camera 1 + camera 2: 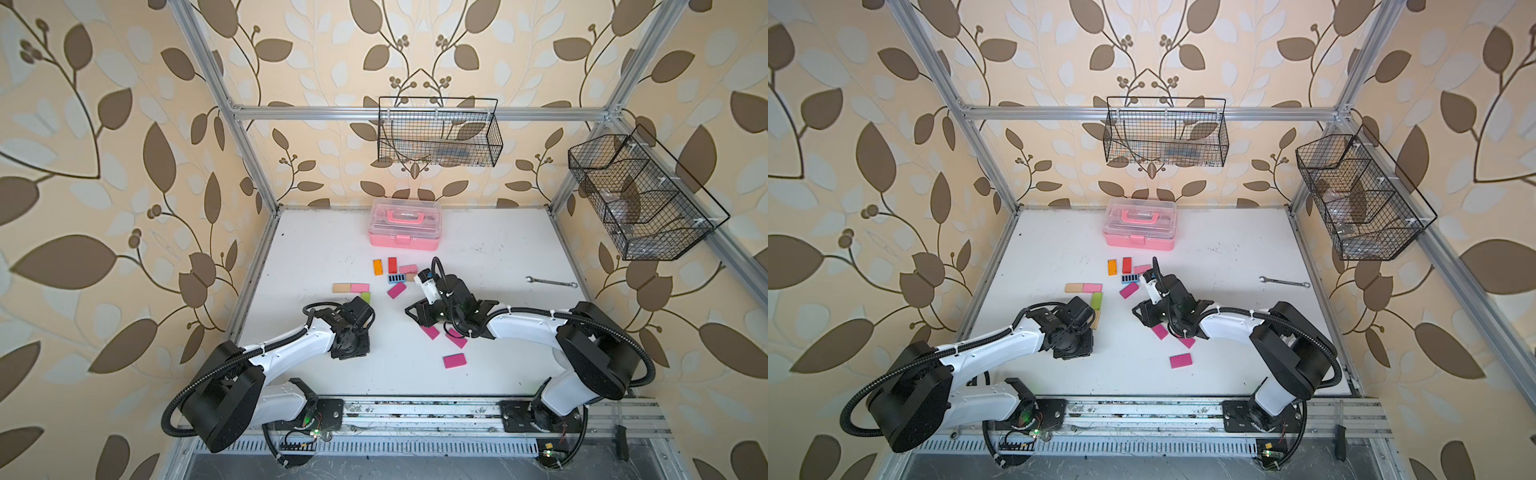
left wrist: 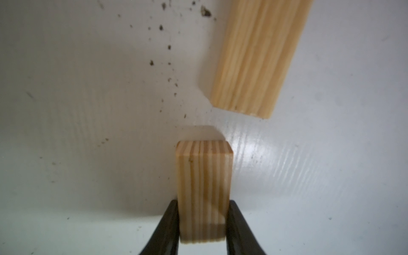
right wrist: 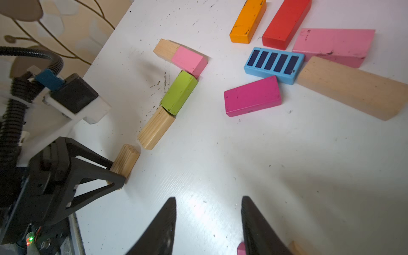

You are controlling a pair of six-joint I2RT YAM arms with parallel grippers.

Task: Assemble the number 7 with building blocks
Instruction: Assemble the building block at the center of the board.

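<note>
Left wrist: I see left pincer (image 2: 203,204) clamping a grainy rectangular wooden block (image 2: 204,172) | right pincer (image 3: 209,198) out of view | glossy white desk (image 2: 88,132)

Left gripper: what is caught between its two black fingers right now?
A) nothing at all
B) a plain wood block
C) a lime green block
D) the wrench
B: in the left wrist view the left gripper is closed from both sides on a plain wood block, which lies flat on the white table.
</note>
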